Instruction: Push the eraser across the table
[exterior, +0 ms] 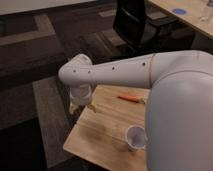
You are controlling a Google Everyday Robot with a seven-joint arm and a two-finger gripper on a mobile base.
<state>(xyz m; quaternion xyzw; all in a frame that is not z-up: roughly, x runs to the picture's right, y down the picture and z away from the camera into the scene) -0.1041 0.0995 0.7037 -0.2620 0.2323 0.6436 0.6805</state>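
Soft, even light falls from overhead: the white arm (115,72) is brightest along its top and shades to grey underneath. The wooden table (102,125) is moderately lit, with a faint shadow left of the paper cup (135,137). The gripper (80,105), at the table's far left edge, sits in the arm's shade. The carpet (30,60) is dim, the black chair (135,25) nearly featureless
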